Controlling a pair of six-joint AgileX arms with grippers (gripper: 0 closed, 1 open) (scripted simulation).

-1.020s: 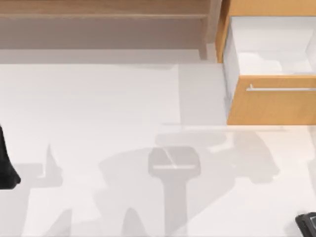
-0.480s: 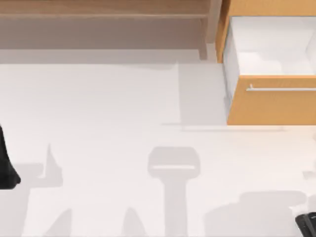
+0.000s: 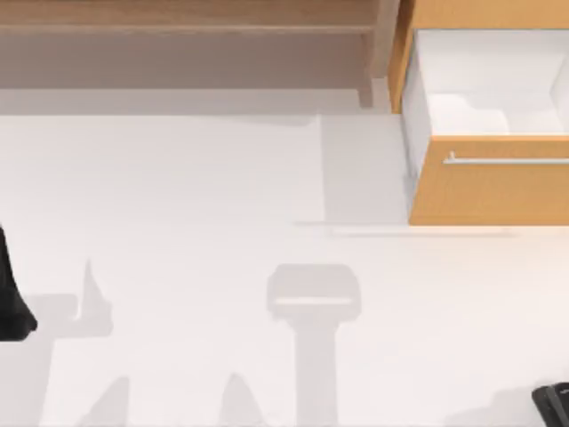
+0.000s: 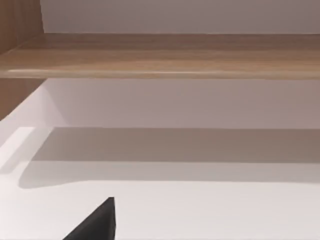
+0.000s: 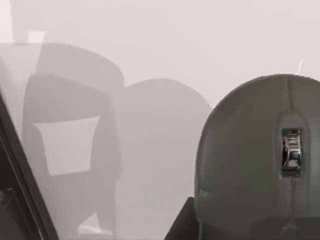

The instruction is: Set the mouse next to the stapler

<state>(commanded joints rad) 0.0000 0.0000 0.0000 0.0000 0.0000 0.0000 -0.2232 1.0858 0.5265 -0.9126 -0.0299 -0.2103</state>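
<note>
Overhead, the white desk [image 3: 196,196] carries an orange drawer [image 3: 493,191] pulled open at the back right, below a wooden shelf [image 3: 178,27]. My left arm [image 3: 11,298] sits at the left edge, a dark object [image 3: 553,405] at the near right corner. Next, the left wrist view shows the shelf above the desk; whether those jaws are apart I cannot tell. Lastly, the right wrist view shows the mouse [image 5: 250,165] close up, dark grey with a scroll wheel [image 5: 291,152], against the desk; the right jaws' state I cannot tell.

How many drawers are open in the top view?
1: the orange drawer at the table's right far side, pulled out, white inside. More may lie past the frame edge.
</note>
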